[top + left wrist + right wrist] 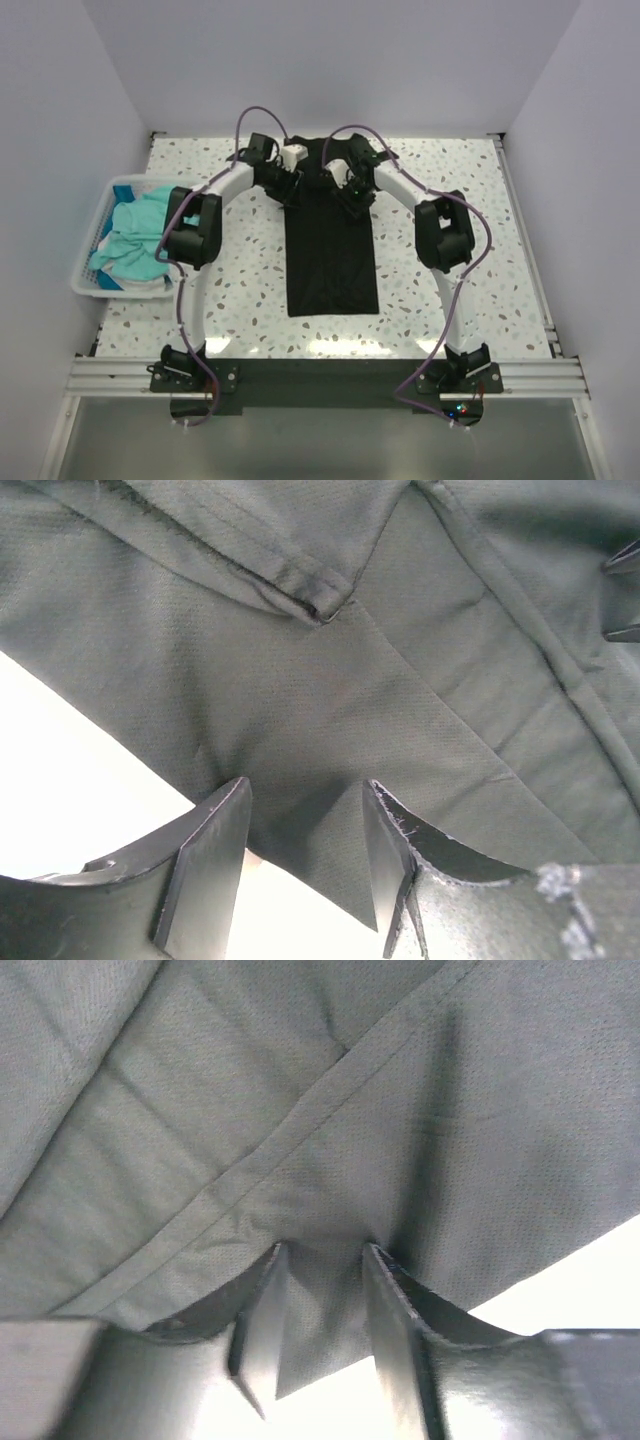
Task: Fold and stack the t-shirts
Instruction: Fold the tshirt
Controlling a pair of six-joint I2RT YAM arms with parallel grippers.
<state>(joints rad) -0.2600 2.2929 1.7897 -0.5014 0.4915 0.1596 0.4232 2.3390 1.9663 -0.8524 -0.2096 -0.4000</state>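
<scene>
My right claw (322, 1255) is partly open at the lengthwise-folded black t-shirt (330, 250); my left claw (305, 785) stands half-open at its edge, grip unclear. In the basket (88, 280), teal t-shirts (135, 225) wait unfolded.

The black t-shirt (331, 260) is soft matt cloth — up close a fine, pin-dotted knit with stitched hems — the teal t-shirts (135, 235) are crumpled cloth just as dull, and the basket (88, 285) is white slatted plastic. The table (480, 250) is smooth and hard with a faint sheen, white flecked with grey and brown like terrazzo, and the rail (540, 375) is bare ribbed metal. The fingers (205, 880) of the left gripper (305, 785) and of the right gripper (323, 1250) are matt black plastic, scuffed pale in places on the left, while the arms (228, 185) have smooth white shells and the cables (181, 300) a purple sheath.
</scene>
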